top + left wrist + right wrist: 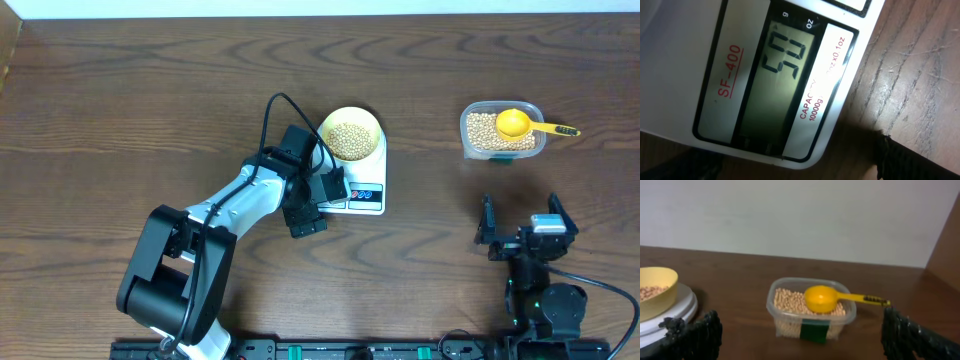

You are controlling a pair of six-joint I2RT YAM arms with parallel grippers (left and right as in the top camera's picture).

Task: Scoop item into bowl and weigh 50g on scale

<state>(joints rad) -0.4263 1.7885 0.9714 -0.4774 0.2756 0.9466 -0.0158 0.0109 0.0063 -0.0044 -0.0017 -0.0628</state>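
The pale yellow bowl (pixel 351 135) holds tan beans (pixel 349 139) and stands on the white scale (pixel 362 196). My left gripper (pixel 318 203) hovers open over the scale's front left corner. In the left wrist view the scale's lit display (pixel 772 75) fills the frame with two digits that I cannot read surely. One black finger (pixel 896 161) shows at the lower right. My right gripper (pixel 522 215) is open near the front right, empty, facing the tub. The right wrist view catches the bowl (pixel 657 292) and scale (pixel 677 311) at the left edge.
A clear plastic tub (pixel 502 132) of beans stands at the back right, with a bright yellow scoop (pixel 513 122) lying in it and its handle pointing right. The right wrist view shows the tub (pixel 810 322) and scoop (pixel 822 299) straight ahead. A white wall lies behind the table.
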